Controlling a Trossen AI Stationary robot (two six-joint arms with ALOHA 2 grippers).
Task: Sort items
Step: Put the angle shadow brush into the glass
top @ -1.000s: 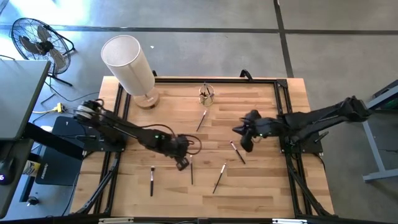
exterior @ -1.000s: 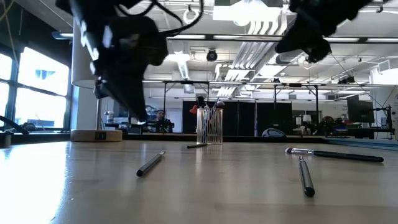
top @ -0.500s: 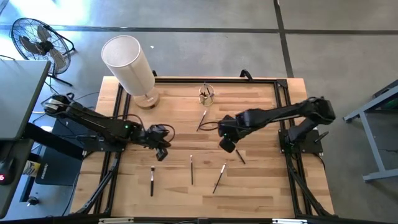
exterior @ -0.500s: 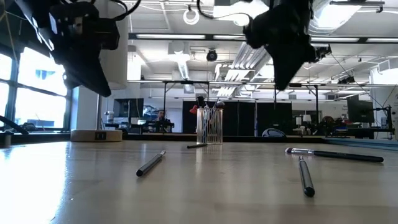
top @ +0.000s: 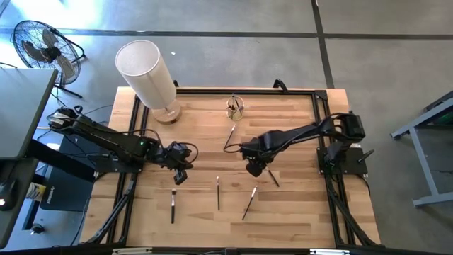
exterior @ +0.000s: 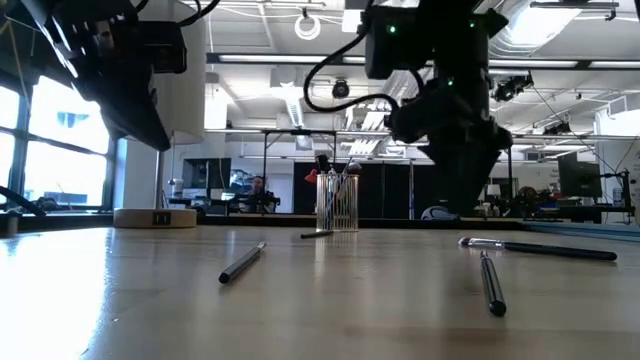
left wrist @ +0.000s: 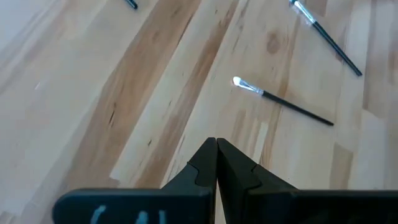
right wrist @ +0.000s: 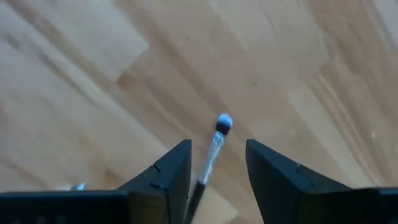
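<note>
Straddling a brush point(right wrist: 214, 146), right hand point(right wrist: 216, 163) gapes empty (wire cup point(top: 235, 108) nearby); left hand point(left wrist: 216, 163) closed, empty.

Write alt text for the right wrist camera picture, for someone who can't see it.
The right gripper hovers with jaws open over a slim makeup brush lying on the wooden table, the brush's small rounded tip pointing away from the gripper between the two dark fingers.

No text, label, brand, number or sign can be read on anything shown in these views.
</note>
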